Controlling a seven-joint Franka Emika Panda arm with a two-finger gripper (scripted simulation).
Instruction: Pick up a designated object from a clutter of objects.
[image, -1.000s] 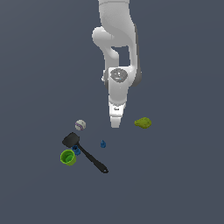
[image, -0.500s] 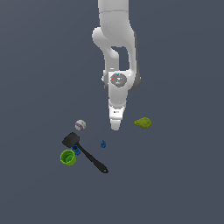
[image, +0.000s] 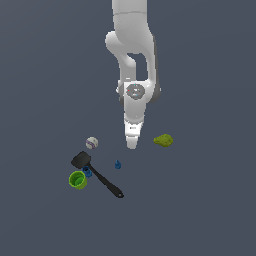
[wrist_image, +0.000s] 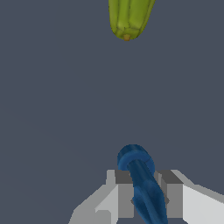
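In the wrist view a dark-blue piece (wrist_image: 136, 159), the designated object, fills the narrow gap between my gripper's (wrist_image: 146, 173) grey fingers (wrist_image: 124, 192), and its rounded end sticks out past the fingertips. The exterior view has the gripper (image: 131, 145) pointing straight down, tapered to a tip above the floor, with the held piece too small to see there. The clutter of objects lies towards the exterior view's left: a green cup (image: 77, 180), a black spatula (image: 100, 177) and a white baseball (image: 91, 143).
A tiny blue piece (image: 118, 164) lies on the floor just left of and nearer than the gripper tip. Another blue bit (image: 87, 171) sits between cup and spatula. A yellow-green lumpy fruit (image: 163, 140) (wrist_image: 129, 17) lies on the exterior view's right.
The arm's wrist joint sits slightly lower than a second ago. The objects on the floor have not moved.
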